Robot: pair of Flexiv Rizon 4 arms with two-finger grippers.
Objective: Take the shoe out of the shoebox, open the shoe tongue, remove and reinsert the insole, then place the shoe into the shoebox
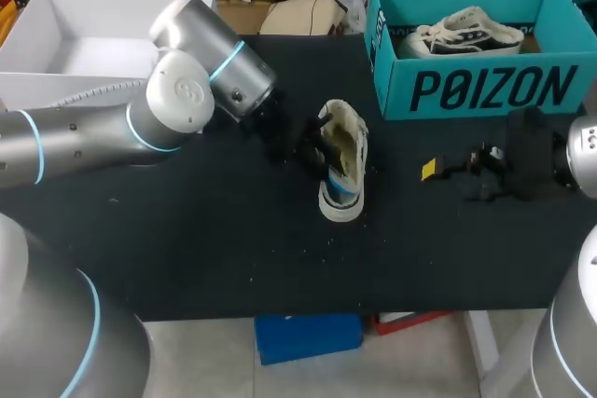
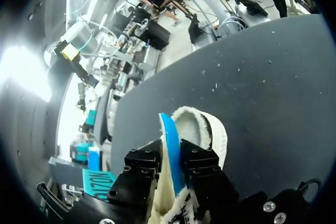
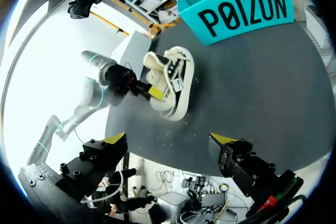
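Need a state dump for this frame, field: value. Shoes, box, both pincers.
shoe: out of the box, upright on the table
insole: blue strip sticking out of the shoe opening
left pincer: shut on insole, at the shoe
right pincer: open, empty, over the table, apart from the shoe
shoebox: teal, open, far right side of the table
second shoe: inside the shoebox
step: insole going out or back in, cannot tell which
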